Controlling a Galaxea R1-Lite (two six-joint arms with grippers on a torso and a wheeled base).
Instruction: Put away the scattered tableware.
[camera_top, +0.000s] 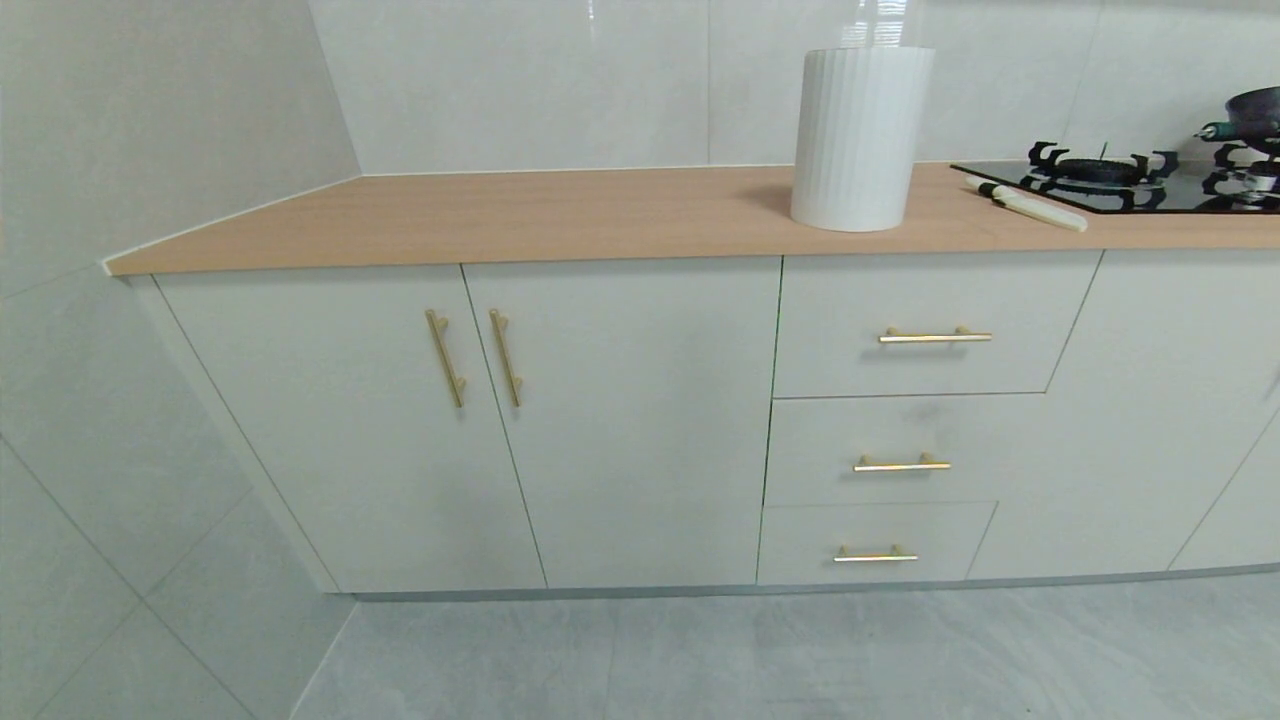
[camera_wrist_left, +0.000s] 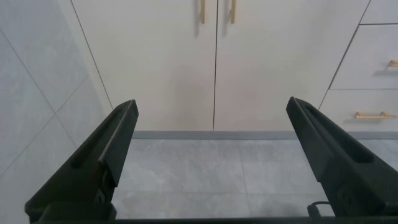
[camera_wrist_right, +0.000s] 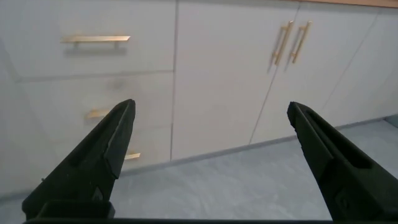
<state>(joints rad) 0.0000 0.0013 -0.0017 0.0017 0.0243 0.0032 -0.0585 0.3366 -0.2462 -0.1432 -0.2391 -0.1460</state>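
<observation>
1. A wooden counter (camera_top: 500, 215) runs along the tiled wall (camera_top: 520, 80), over pale cabinets with gold handles.
2. A tall white ribbed canister (camera_top: 860, 140) stands upright on the counter, just left of the hob (camera_top: 1130, 185).
3. What looks like a pale-handled knife (camera_top: 1030, 206) lies flat on the counter at the hob's near corner, just beside the canister and apart from it.
4. A dark pot (camera_top: 1255, 110) sits on the far burner.
5. Below the counter, the two doors (camera_top: 480, 420) are shut, their handles side by side. The three drawers (camera_top: 920, 330) to their right, under the canister, are shut too.
6. The left gripper (camera_wrist_left: 211, 107) is held low, pointing at the foot of the doors (camera_wrist_left: 217, 62) with the grey floor (camera_wrist_left: 211, 174) beneath it. Its fingers (camera_wrist_left: 112, 146) are spread wide with nothing between them.
7. The right gripper (camera_wrist_right: 211, 107) is also low, facing the cabinet front, drawers (camera_wrist_right: 93, 40) to one side and the door handles to the other. Its fingers (camera_wrist_right: 109, 146) are spread wide and hold nothing.
</observation>
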